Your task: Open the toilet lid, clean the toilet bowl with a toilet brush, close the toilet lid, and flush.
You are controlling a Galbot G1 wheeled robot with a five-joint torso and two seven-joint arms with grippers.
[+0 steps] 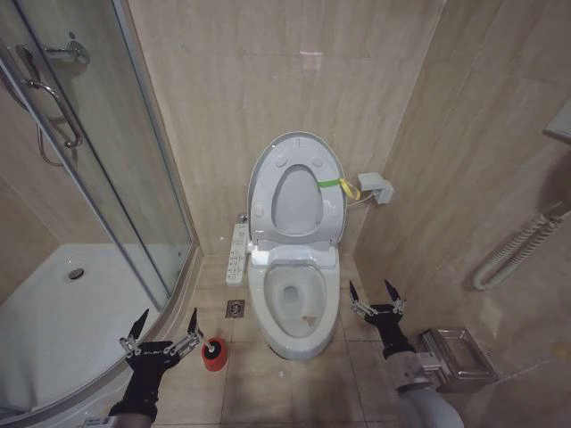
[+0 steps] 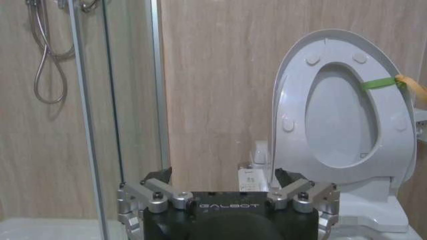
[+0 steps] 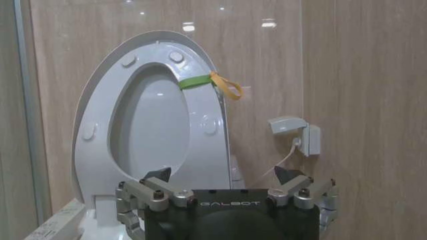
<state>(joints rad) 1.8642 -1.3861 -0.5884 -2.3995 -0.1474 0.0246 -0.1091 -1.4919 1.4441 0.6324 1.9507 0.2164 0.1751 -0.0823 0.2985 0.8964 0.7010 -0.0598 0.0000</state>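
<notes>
Left gripper [image 1: 162, 328] fingers spread beside toilet brush [image 1: 213, 352], right gripper [image 1: 376, 296] likewise beside toilet bowl [image 1: 294, 308]

Glossy white plastic is seen on the toilet lid [image 1: 297, 192]; the toilet bowl [image 1: 294, 308] is glazed, smooth ceramic.

Beige tiled bathroom floor [image 1: 285, 392] with the things standing on it.

From my head camera I see the toilet bowl [image 1: 294, 308] standing on the tiles in the middle, against the back wall. On the robot's left of its base there is a small square floor drain [image 1: 235, 308], and a little nearer to me stands the round red holder [image 1: 214, 354] with the toilet brush [image 1: 211, 343] upright in it. The curved white shower tray [image 1: 62, 312] meets the floor farther left. At the right lies a shiny metal box [image 1: 457, 358], near the wall.
</notes>
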